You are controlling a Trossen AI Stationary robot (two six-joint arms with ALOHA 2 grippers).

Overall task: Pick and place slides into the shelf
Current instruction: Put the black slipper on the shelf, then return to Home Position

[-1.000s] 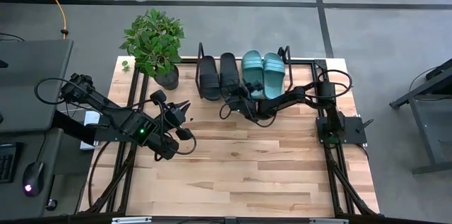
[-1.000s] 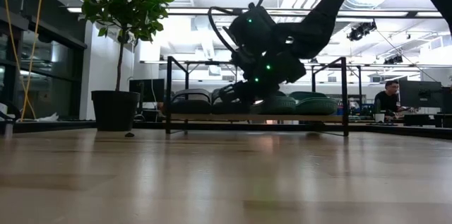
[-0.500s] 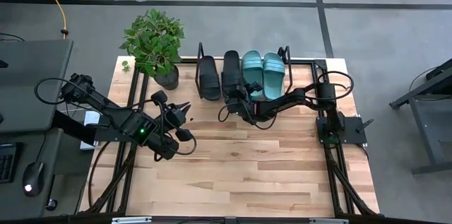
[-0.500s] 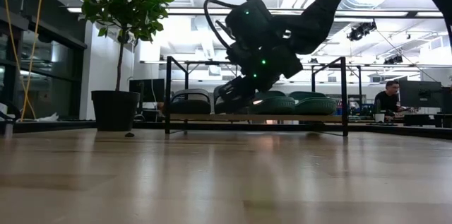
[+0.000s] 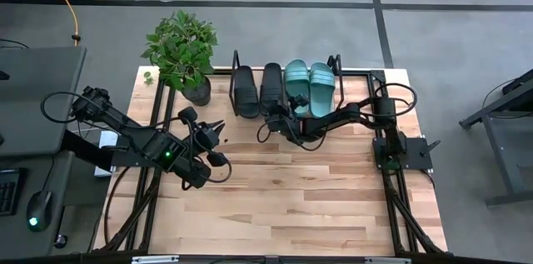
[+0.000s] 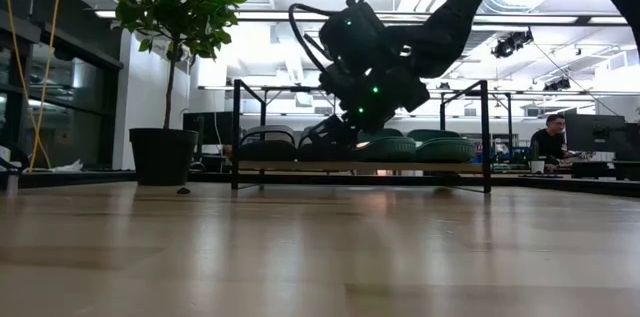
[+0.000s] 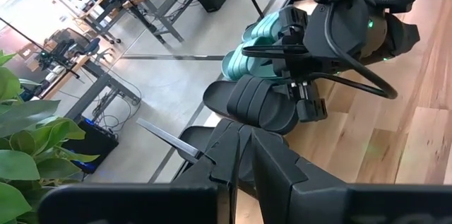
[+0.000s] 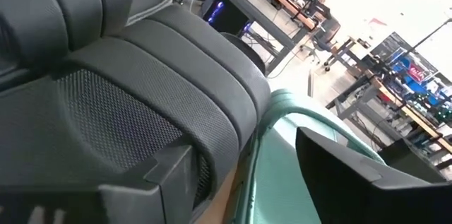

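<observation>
Four slides (image 5: 284, 87) sat on shelf (image 5: 336, 66); my right gripper (image 5: 279, 119), released, straddled black slide's (image 5: 271, 89) strap. Careless retreat risked dragging it off.

The counter (image 5: 275, 197) is showing pale wooden planks with visible grain, and in the low view it is giving off a soft sheen. The black slides (image 8: 120, 90) are looking like matt rubbery foam, with ribbed straps and a finely dimpled patch. The teal slides (image 5: 310, 81) are appearing smooth and matt. The shelf (image 6: 360, 165) is pairing a light wooden board with thin black metal frames.
</observation>
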